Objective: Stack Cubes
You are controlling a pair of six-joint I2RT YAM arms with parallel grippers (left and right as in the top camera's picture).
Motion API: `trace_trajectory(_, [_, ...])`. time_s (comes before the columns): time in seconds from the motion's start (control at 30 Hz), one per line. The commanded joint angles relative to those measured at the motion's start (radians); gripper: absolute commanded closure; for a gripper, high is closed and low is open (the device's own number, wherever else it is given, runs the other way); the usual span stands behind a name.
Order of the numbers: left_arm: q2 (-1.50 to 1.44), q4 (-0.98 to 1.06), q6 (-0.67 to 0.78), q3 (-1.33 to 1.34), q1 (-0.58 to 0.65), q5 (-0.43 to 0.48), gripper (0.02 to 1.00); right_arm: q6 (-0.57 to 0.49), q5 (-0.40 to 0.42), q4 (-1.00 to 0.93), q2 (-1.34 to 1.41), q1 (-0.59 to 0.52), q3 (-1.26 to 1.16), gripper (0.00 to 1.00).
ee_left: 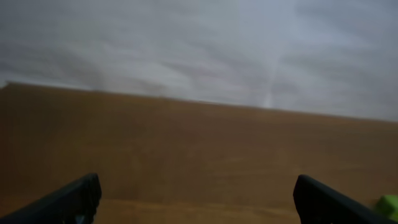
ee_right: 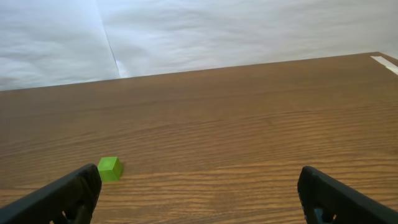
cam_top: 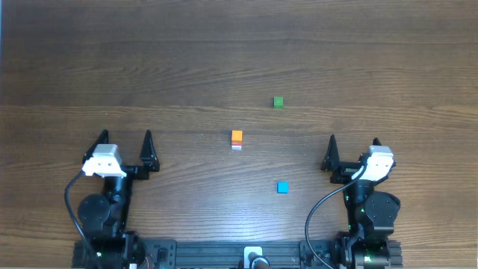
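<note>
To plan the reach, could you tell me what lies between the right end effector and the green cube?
Nothing but bare table between the right end effector and the green cube, seen in the right wrist view.

No legible text or markings anywhere.

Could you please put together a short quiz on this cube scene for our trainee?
1. True or false: the green cube and the blue cube lie apart, not touching.
2. What sits on the white cube? A) green cube B) red cube C) blue cube
3. Fill in: the left claw and the right claw are both ___.
Key: 1 true; 2 B; 3 open.
</note>
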Motion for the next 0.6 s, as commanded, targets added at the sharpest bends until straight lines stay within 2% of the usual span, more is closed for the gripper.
trace_trajectory(0.03, [-0.050,-0.103,0.029,-0.005,0.008,0.018,0.020,-0.008,-0.005,0.003,-0.005,-0.005,-0.009,0.007])
trace_trajectory(0.6, [-0.060,-0.099,0.011,-0.005,0.009,0.018,0.018,-0.008,-0.005,0.003,-0.005,-0.005,-0.009,0.009])
